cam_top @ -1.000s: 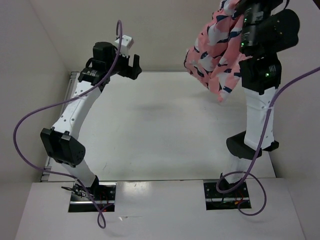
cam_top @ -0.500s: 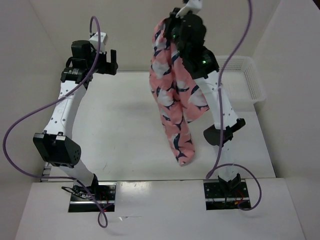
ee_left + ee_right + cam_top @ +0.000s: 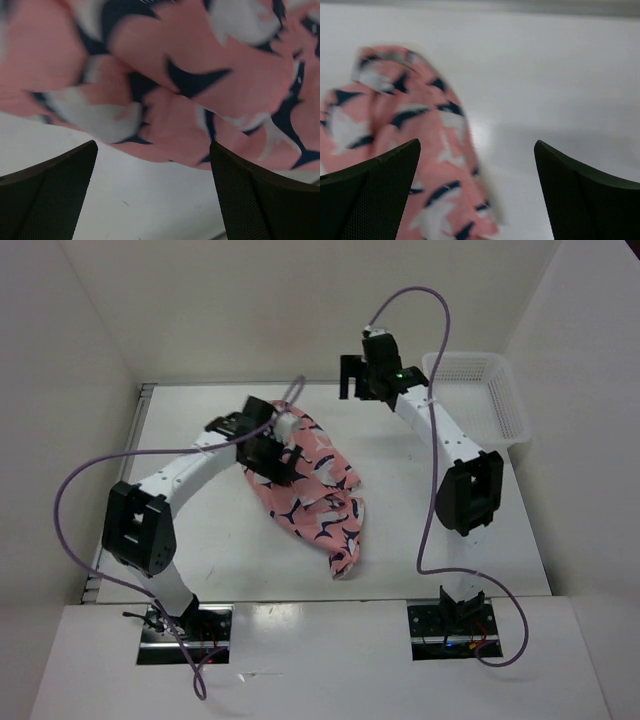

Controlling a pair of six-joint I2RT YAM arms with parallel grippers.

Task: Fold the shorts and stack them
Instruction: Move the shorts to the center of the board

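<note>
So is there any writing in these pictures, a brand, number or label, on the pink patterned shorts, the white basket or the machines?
None can be read in any view.
The salmon-pink fabric shorts: only navy and white bird shapes, no letters.
The white plastic mesh basket: no label visible.
The white left arm and right arm: any markings are too small to read.

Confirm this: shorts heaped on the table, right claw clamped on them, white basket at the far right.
Not the claw: the right wrist view shows the right claw open, clear of the shorts. They do lie heaped on the table, white basket far right.
</note>
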